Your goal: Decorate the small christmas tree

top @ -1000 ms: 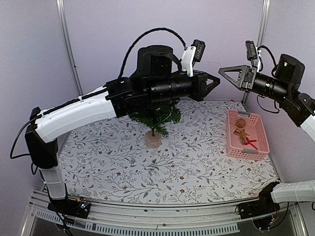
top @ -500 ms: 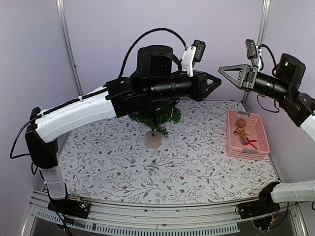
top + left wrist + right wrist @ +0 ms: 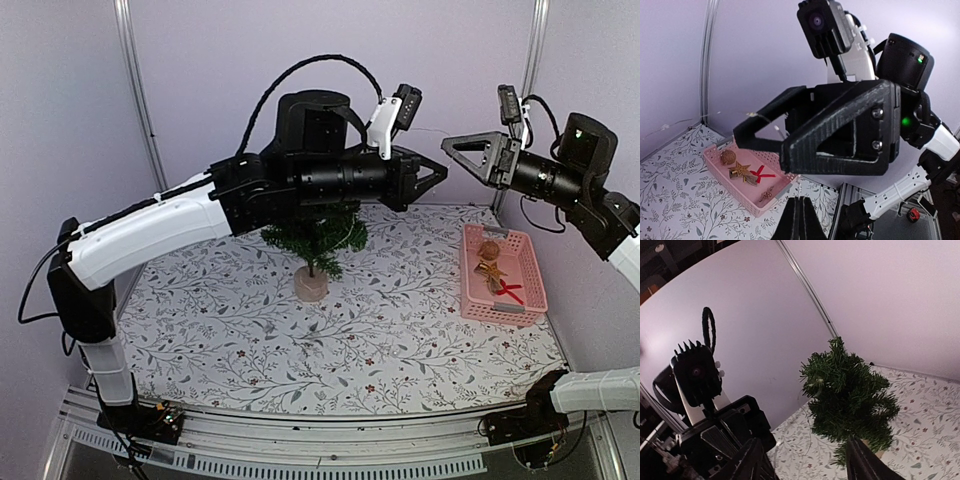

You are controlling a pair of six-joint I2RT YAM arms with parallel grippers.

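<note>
The small christmas tree [image 3: 318, 240] stands upright on its round pale wooden base, toward the far edge of the worktop [image 3: 250, 340] and a little left of the middle. In the top view its crown is hidden behind the left arm, which reaches across above it. From the right wrist view most of the tree is seen, dark green and bushy, with a thin pale strand looped on its left side.

The left pincer [image 3: 442, 171] is raised above the worktop just right of the tree, pointing toward the right edge. It is clenched, its fingers [image 3: 792, 222] pressed together; whether anything thin is nipped between them cannot be told. Facing it, tip near tip but apart, the right pincer [image 3: 447, 143] hangs at about the same height, released, its fingers [image 3: 747, 462] spread wide.

Along the right edge lies a pink basket [image 3: 468, 272] holding a brown ball [image 3: 490, 250], a gold star [image 3: 490, 270] and a red bow [image 3: 511, 291].
</note>
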